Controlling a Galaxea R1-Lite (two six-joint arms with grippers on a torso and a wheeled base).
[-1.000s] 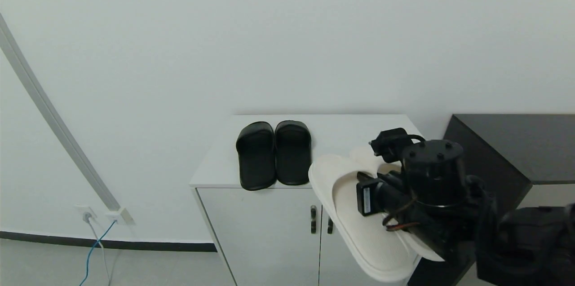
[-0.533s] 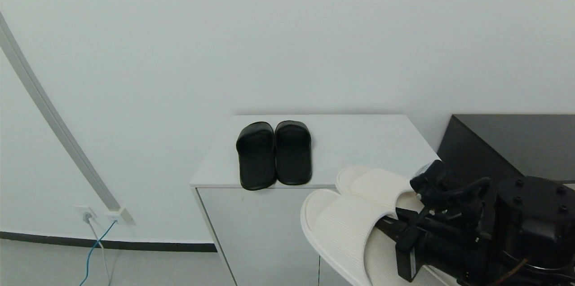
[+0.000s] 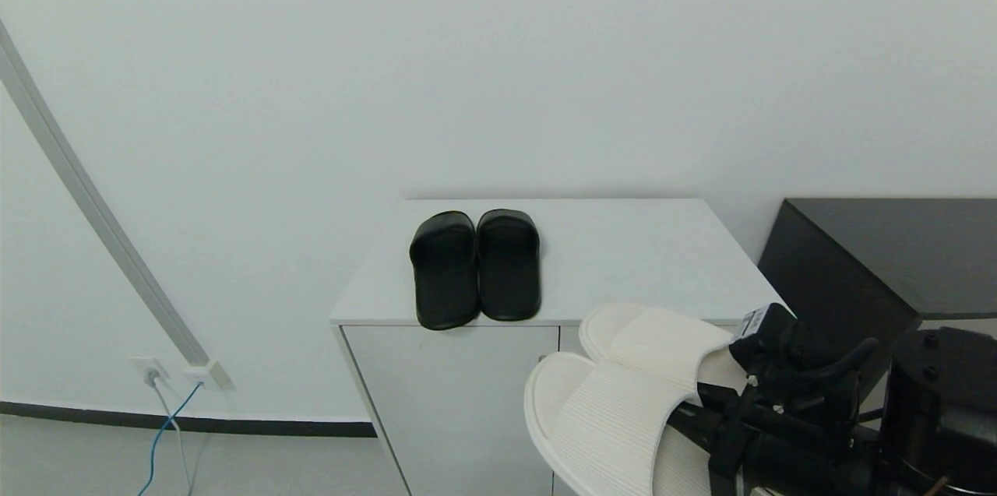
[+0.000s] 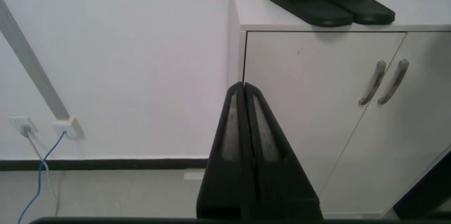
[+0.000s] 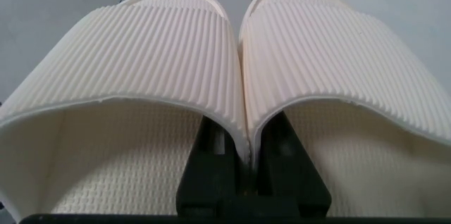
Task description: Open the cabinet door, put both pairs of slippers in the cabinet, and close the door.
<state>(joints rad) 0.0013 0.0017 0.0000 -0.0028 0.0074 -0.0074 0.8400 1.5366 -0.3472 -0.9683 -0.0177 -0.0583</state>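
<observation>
At the far left, a wall socket (image 3: 148,370) sits low on the wall with a blue cable (image 3: 160,434) hanging from it to the floor. The left gripper (image 4: 244,90) hangs low, in front of the left part of the cabinet (image 3: 452,395) and short of it, its two dark fingers pressed flat together with nothing between them.

The cabinet is white and stands against the wall. Both its doors lie flush and shut, and a pair of slim upright handles (image 4: 384,82) meet at the middle seam.

On the cabinet top, left of centre and at the near edge, the black slippers (image 3: 475,269) lie side by side and touching. They are smooth, matte slides with broad straps, open ends toward the robot.

To the right and nearer, in front of the right door, the white slippers (image 3: 623,395) are held in the air, clear of the cabinet top. They are cream, with ribbed straps and dimpled insoles, toes pointing away and to the left. The right gripper (image 5: 243,143) reaches into their open ends, its jaws pinching the two inner strap edges together, one slipper on each side.

A dark table (image 3: 896,255) stands at the far right.
</observation>
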